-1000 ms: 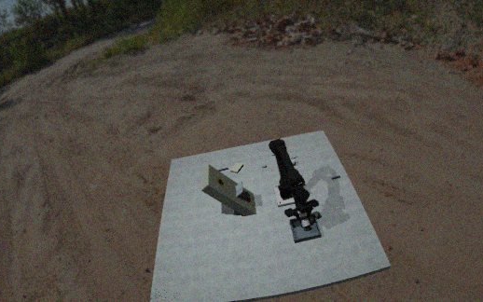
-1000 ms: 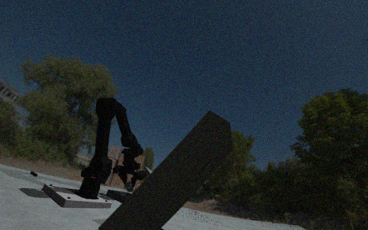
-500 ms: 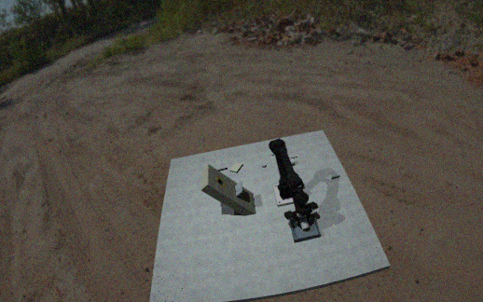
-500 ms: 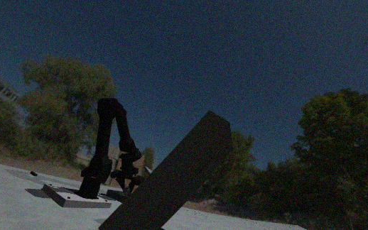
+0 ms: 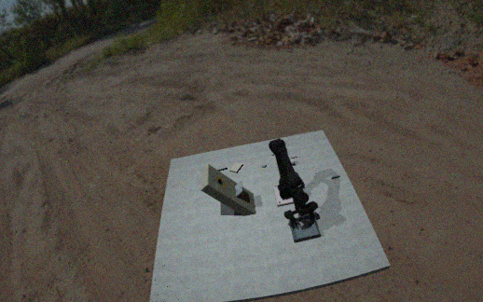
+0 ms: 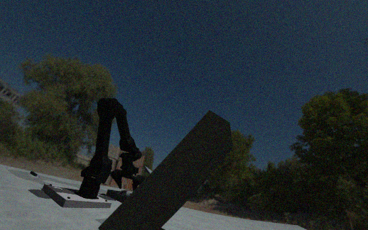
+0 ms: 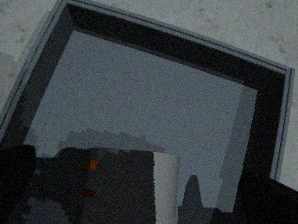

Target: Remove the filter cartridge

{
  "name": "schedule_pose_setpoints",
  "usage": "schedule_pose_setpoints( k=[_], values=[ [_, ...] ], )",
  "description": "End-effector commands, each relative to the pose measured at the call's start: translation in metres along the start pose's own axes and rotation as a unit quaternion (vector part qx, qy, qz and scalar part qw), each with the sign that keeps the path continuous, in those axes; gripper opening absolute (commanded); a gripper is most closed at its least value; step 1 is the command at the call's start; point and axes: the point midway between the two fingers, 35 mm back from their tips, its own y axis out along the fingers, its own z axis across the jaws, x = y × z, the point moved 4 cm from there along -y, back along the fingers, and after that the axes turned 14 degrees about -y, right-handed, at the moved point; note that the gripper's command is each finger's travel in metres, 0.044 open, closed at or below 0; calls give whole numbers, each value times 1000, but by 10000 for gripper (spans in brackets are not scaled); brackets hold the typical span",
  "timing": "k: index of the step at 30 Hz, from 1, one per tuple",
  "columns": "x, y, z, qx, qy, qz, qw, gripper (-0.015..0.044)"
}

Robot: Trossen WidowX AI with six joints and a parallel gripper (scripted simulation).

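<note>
The filter cartridge (image 7: 166,185) is low in the wrist view, mostly in shadow, with a pale lit strip on its right and two orange-red marks on its left. It is inside the grey tray (image 5: 307,240) (image 7: 150,85), between the spread fingers; the bottom of the wrist view is too dark to tell whether it touches them or the tray floor. My gripper (image 5: 303,220) (image 6: 126,182) (image 7: 140,169) is open, low over the tray. The arm hides the cartridge in the top view. The tilted service panel (image 5: 234,193) (image 6: 178,170) stands left of the tray and shows a dark opening.
The tray's raised walls surround the gripper's place. The robot's base plate (image 5: 282,202) (image 6: 82,204) is behind the tray. A small pale plate (image 5: 236,168) and other small bits lie behind the panel on the white table top (image 5: 206,261).
</note>
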Motion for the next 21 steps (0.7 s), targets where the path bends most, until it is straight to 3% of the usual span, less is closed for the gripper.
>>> schedule_pose_setpoints(
  k=[1, 5, 7, 21],
  values=[
    [19, -26, -5, -2, 0, -8, 1000, 440],
    [33, -58, -9, -2, 0, -8, 1000, 440],
    [30, -45, -8, -3, 1, -9, 1000, 440],
    [30, -45, -8, -3, 1, -9, 1000, 440]
  ],
)
